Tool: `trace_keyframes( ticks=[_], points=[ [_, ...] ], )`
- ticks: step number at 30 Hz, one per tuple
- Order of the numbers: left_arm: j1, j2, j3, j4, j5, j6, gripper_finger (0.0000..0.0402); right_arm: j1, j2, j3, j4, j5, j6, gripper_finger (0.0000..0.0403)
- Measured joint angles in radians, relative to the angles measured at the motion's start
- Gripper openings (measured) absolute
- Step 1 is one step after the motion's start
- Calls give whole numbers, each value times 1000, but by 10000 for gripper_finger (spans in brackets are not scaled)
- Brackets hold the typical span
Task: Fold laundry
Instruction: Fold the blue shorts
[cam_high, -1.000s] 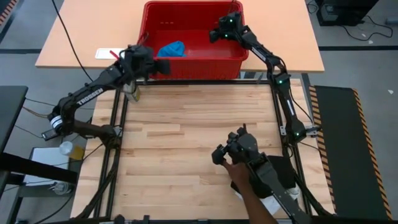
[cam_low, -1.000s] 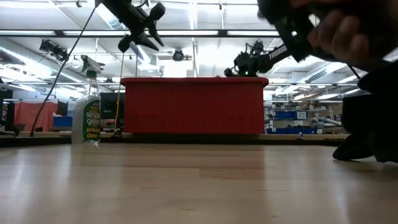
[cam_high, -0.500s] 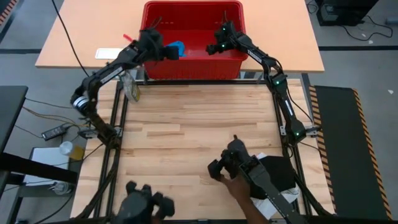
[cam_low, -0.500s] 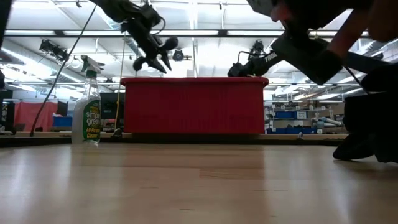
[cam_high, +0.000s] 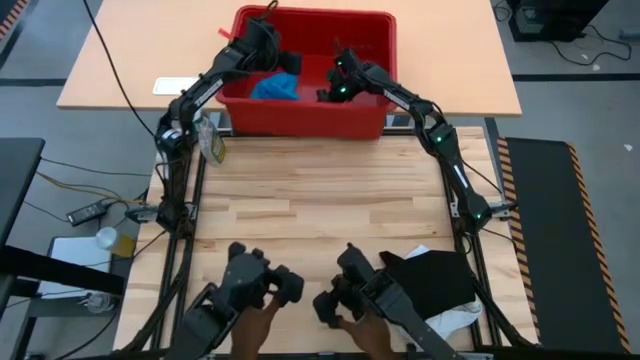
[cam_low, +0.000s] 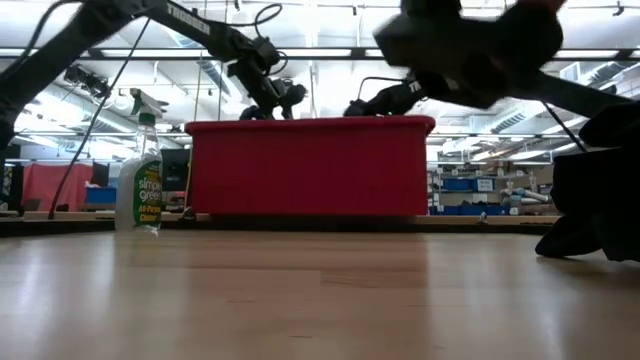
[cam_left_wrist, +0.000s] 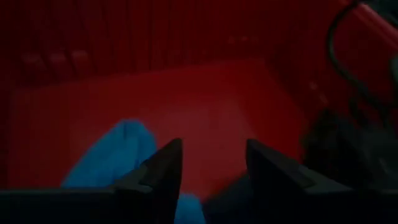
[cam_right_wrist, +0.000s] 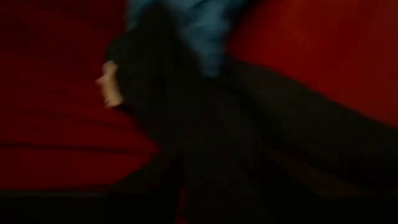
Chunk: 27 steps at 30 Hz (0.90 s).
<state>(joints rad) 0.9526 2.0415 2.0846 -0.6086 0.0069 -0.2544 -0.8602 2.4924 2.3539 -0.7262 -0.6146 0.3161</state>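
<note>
Both arms are now reached further into the red basket (cam_high: 305, 112) vs. a moment ago, and the basket itself is shifted toward the counter (cam_high: 300, 200); a second leader arm w/ a hand (cam_high: 255, 325) has also come in at the near edge. Left gripper (cam_high: 285, 62) is held inside the basket, just above the blue garment (cam_high: 273, 88); its fingers (cam_left_wrist: 163, 168) are seen apart in the left wrist view, nothing between them, blue cloth right below. Right gripper (cam_high: 330, 92) is lowered into the basket's middle, just beside the blue garment; its fingers are part open. Black garment (cam_high: 435, 280) is lying at the counter's near right corner, w/ a white garment (cam_high: 455, 322) partly tucked under its edge. A spray bottle (cam_low: 139, 188) is stood at the counter's left side.
</note>
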Motion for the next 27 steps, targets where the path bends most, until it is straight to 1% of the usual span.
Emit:
trace_keyframes(
  ticks=[2,4,6,9,10,11,13,14,16,18,20,23,27],
  points=[
    [1,22,37,3,18,33,184,21,-4,0,-8,-37,-5,199],
    [0,31,62,19,18,50,184,38,-11,0,-12,-45,-5,199],
    [3,43,80,40,18,47,181,44,-17,1,-10,-35,-10,197],
    [24,73,93,44,18,-10,173,44,-26,1,17,-3,-17,197],
    [34,86,95,42,34,-19,170,43,-26,2,34,-4,-15,197],
    [42,96,96,26,62,-27,168,41,-26,2,48,-10,-6,197],
    [45,109,96,-55,84,-21,163,33,-26,2,77,-25,13,197],
    [39,112,96,-122,77,-4,162,30,-26,2,98,-31,18,197],
    [28,123,96,-247,15,61,161,20,-34,2,137,-36,13,197],
    [18,147,96,-336,-72,123,163,14,-52,2,181,10,-4,197],
    [20,171,95,-372,-139,143,170,9,-78,2,213,53,-10,197],
    [34,197,96,-359,-142,149,189,4,-113,2,265,73,-16,197],
    [45,249,96,-346,-62,173,207,4,-153,2,308,73,-21,197]
  ],
)
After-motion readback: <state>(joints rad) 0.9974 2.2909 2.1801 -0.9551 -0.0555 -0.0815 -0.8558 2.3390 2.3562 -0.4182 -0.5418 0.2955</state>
